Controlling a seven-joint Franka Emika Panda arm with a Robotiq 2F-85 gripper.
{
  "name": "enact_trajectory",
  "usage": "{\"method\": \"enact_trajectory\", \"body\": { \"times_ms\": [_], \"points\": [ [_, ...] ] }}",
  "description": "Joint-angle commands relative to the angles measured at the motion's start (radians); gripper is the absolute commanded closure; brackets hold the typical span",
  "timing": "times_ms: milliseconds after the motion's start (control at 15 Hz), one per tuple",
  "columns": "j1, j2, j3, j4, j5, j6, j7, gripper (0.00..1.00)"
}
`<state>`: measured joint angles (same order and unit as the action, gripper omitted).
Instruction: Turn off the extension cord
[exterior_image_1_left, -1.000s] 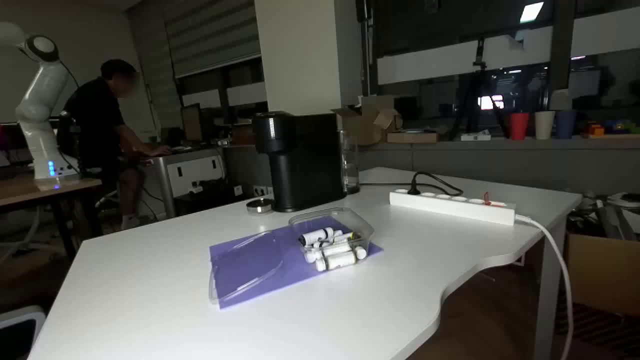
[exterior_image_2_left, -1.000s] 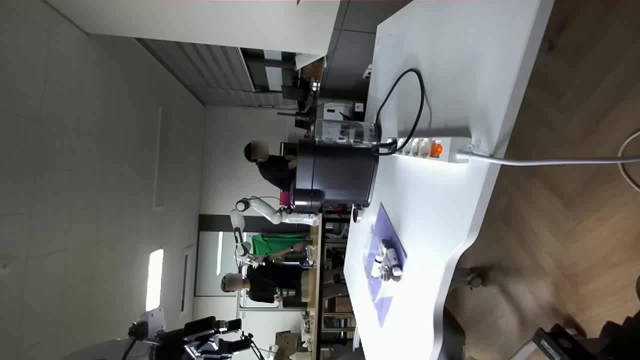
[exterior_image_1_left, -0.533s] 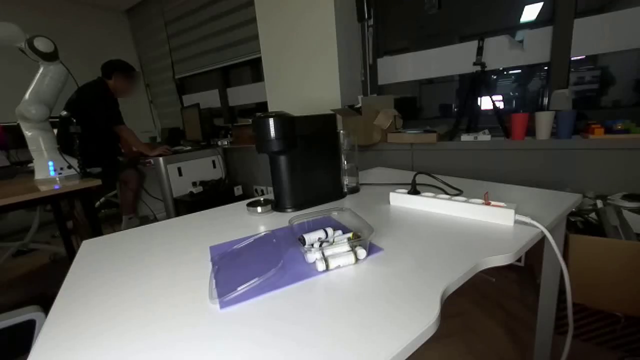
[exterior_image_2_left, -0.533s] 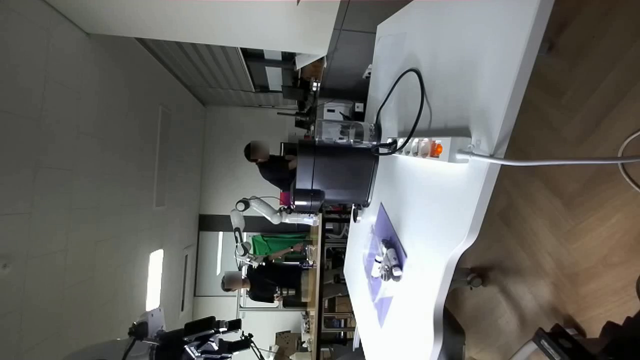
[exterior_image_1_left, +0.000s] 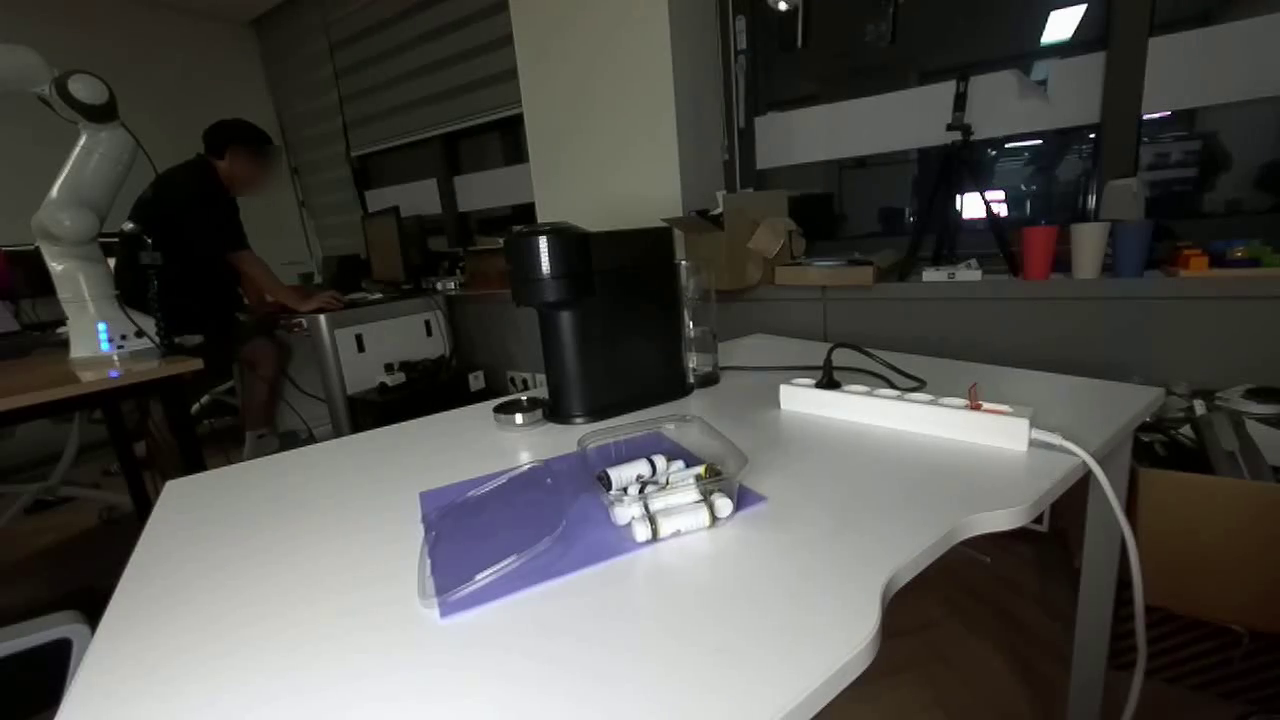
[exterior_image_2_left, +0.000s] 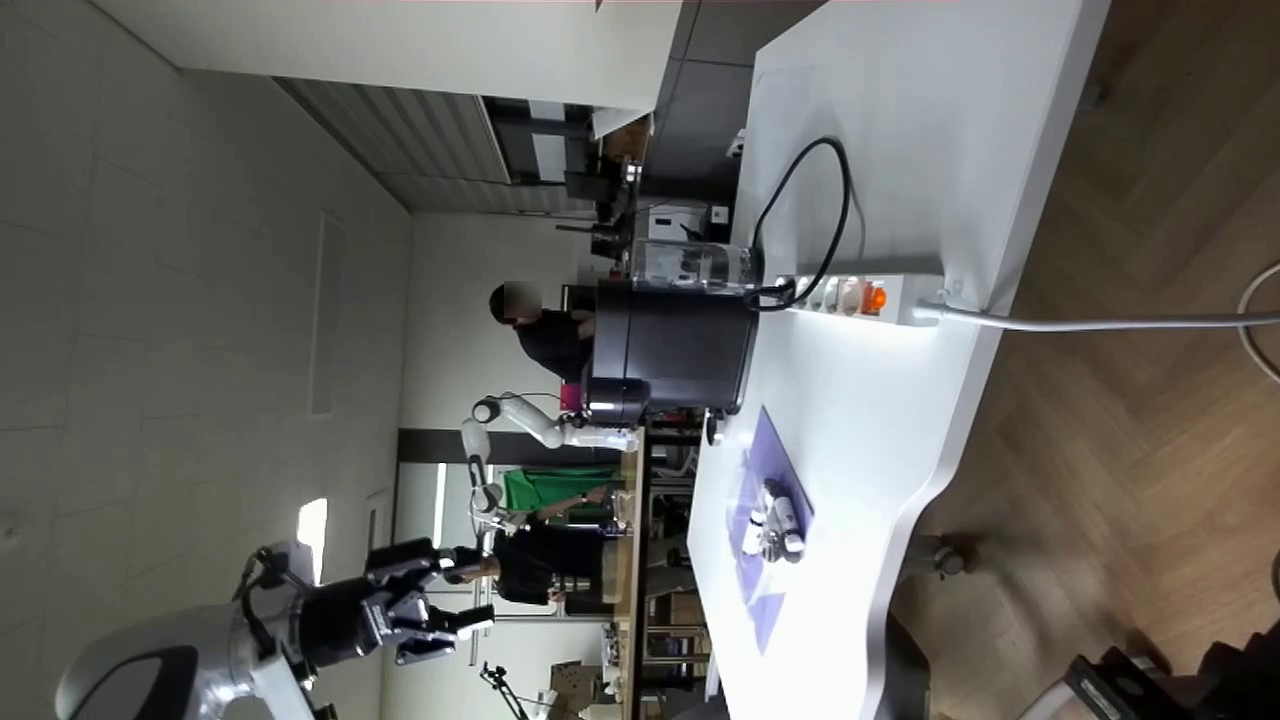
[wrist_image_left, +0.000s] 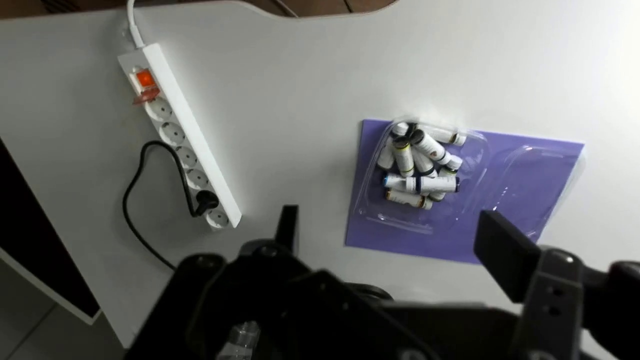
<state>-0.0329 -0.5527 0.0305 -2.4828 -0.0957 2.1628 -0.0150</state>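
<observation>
The extension cord is a long white power strip on the white table, seen in both exterior views (exterior_image_1_left: 905, 425) (exterior_image_2_left: 908, 300) and at the left of the wrist view (wrist_image_left: 195, 132). Its orange switch (wrist_image_left: 145, 78) looks lit and sits near the white cable end; it also shows in an exterior view (exterior_image_2_left: 875, 299). A red clear flap (wrist_image_left: 146, 96) stands raised beside the switch. A black plug (wrist_image_left: 206, 201) sits near the strip's far end. My gripper (wrist_image_left: 389, 227) is open and empty, high above the table, well apart from the strip; it also shows in an exterior view (exterior_image_2_left: 470, 590).
A black coffee machine (exterior_image_1_left: 620, 320) stands on the table near the strip. A purple sheet (wrist_image_left: 410, 240) bears a clear plastic box (wrist_image_left: 367, 197) of small white vials (wrist_image_left: 432, 184). A black cable (wrist_image_left: 131, 200) loops beside the strip. The table has a curved edge (exterior_image_1_left: 890, 590).
In an exterior view my arm and gripper have moved further into the picture, upward in it toward the strip's side. The strip, flap and vials have not moved.
</observation>
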Motion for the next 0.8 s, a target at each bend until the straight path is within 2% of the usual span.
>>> {"method": "enact_trajectory", "body": {
  "times_ms": [0, 200, 533, 667, 733],
  "points": [
    [-0.017, 0.151, -0.119, 0.114, 0.000, 0.049, -0.152, 0.40],
    [-0.031, 0.263, -0.162, 0.207, 0.004, 0.046, -0.212, 0.61],
    [-0.058, 0.376, -0.161, 0.332, -0.027, -0.031, -0.215, 0.95],
    [-0.065, 0.402, -0.160, 0.371, -0.032, -0.076, -0.200, 1.00],
    [-0.077, 0.419, -0.152, 0.401, -0.067, -0.144, -0.133, 1.00]
  ]
}}
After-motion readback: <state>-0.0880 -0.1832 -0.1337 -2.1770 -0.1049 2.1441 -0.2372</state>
